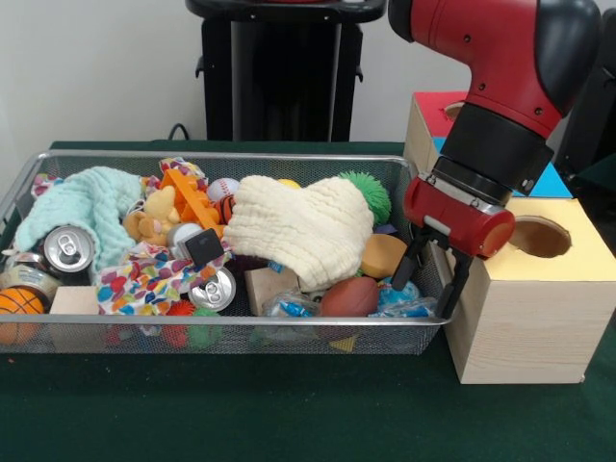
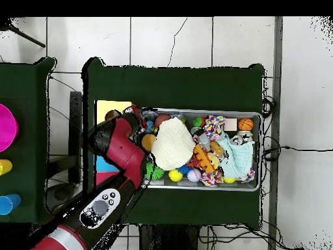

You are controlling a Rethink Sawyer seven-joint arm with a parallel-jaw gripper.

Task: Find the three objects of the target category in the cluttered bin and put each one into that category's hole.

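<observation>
The wire-mesh bin (image 1: 231,327) is full of clutter. Crinkly clear packets with blue and white print lie at its near right end: one (image 1: 289,306) beside a brown football, two more (image 1: 397,292) (image 1: 412,309) by the right corner. My gripper (image 1: 435,274) hangs over the bin's right rim, just above those two packets, with its black fingers (image 1: 414,258) apart and nothing between them. In the overhead view the red arm (image 2: 120,146) covers the gripper at the bin's left end (image 2: 208,111).
A wooden box with a yellow top and round hole (image 1: 539,237) stands right of the bin; boxes with red and blue tops (image 1: 438,106) stand behind. In the bin: cream cloth (image 1: 298,226), mint cloth (image 1: 77,207), cans (image 1: 65,248), football (image 1: 348,296), green spiky ball (image 1: 368,192).
</observation>
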